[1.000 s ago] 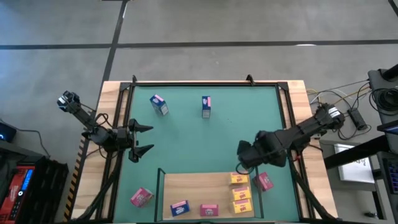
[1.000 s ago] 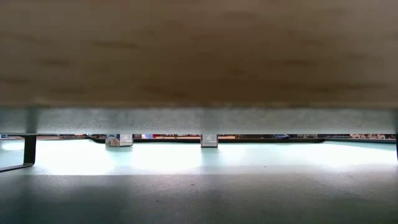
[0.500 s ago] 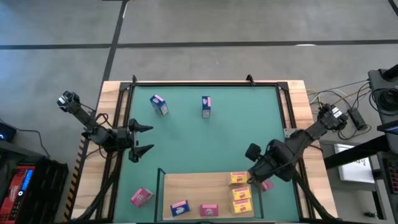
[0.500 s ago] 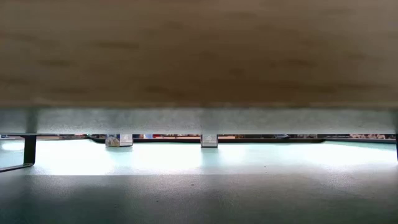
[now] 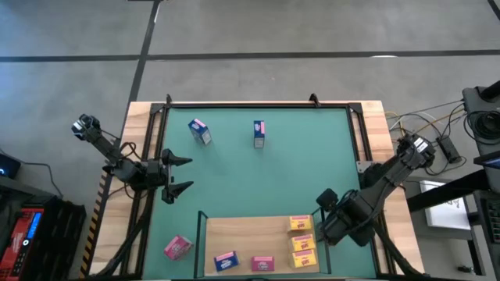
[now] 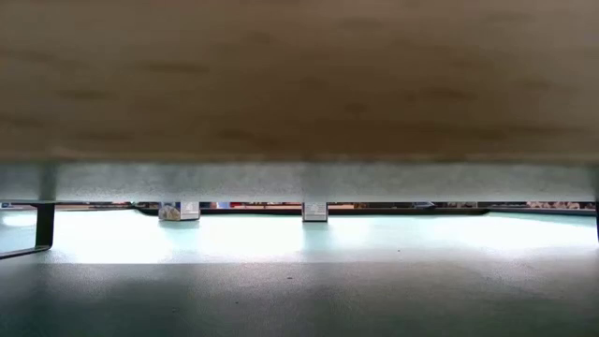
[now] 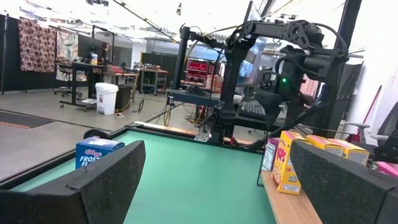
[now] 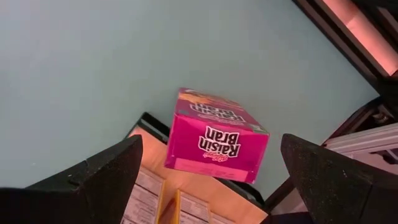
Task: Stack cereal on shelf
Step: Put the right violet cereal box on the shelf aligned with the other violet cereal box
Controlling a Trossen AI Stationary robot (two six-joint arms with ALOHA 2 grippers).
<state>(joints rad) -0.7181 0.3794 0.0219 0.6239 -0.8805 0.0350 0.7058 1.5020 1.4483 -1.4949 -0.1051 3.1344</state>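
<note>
Right pincer (image 8: 211,180), fingers apart, points down above pink cereal box (image 8: 216,136) beside shelf (image 5: 242,234); left pincer (image 5: 181,176) apart, level at the bench edge.

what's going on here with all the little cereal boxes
A two-armed robot is putting small cereal boxes onto a low wooden shelf. The right gripper, open, hovers over a pink Raisin Bran box on the green mat beside the shelf's right end. Three yellow boxes, a blue box and a pink box are on the shelf. Three more boxes sit out on the mat. The left gripper waits open at the mat's left edge.
</note>
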